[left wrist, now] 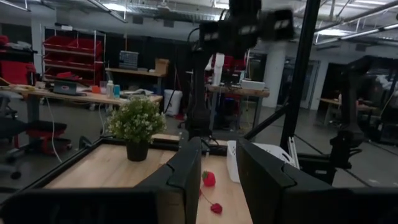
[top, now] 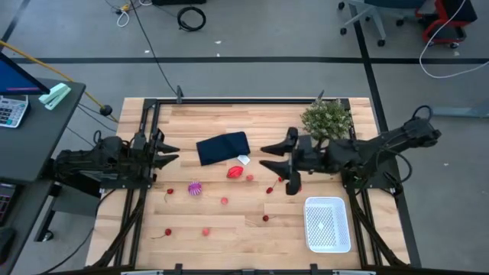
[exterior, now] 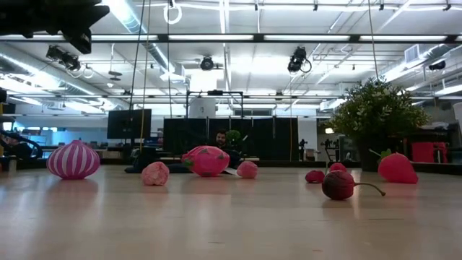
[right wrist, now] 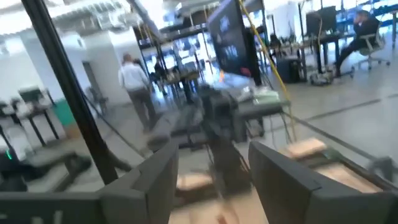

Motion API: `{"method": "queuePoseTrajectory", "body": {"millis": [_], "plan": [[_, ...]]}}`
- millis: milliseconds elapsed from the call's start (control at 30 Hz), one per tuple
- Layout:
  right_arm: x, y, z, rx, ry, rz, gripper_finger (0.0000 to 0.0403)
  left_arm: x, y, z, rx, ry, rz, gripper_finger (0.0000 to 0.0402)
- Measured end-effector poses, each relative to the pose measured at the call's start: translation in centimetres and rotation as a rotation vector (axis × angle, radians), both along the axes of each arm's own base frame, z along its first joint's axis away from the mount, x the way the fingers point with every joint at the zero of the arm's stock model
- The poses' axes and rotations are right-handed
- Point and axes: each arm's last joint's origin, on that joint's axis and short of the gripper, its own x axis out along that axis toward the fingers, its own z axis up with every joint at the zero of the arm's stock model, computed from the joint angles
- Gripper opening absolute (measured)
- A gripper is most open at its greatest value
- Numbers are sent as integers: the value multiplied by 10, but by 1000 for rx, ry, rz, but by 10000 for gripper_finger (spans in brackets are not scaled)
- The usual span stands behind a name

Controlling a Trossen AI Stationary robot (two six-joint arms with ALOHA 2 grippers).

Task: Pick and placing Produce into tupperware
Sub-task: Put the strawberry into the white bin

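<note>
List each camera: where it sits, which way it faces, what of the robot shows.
High: overhead, looking down; both arms, left tool, right tool.
Low: tabletop level, facing the room; purple striped ball.
Left wrist: across the table past its own fingers.
Right wrist: toward the room.
High and left wrist share the plant and tupperware.

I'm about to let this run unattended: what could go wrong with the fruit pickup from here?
The tiny red and pink toy fruit bits lie scattered and may slip the open jaws. The round purple striped ball could roll if nudged. The white mesh-bottomed container sits near the table edge, so the right gripper could push it.
</note>
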Motion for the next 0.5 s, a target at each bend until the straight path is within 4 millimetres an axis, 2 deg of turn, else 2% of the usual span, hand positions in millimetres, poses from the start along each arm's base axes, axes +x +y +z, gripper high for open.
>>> {"method": "queuePoseTrajectory", "body": {"millis": [100, 233, 300, 367, 500], "plan": [[5, 0, 28, -18, -3, -5, 204, 0, 0, 0, 0, 0, 0, 108], [8, 2, 29, -98, 176, 29, 204, 0, 0, 0, 3, 0, 0, 108], [10, 2, 19, -110, 251, 18, 204, 0, 0, 0, 12, -2, 3, 108], [14, 3, 5, -42, 301, -27, 204, 0, 0, 0, 39, -1, 8, 108], [22, 4, -47, 89, 516, -113, 204, 0, 0, 1, 97, -2, 21, 108]]}}
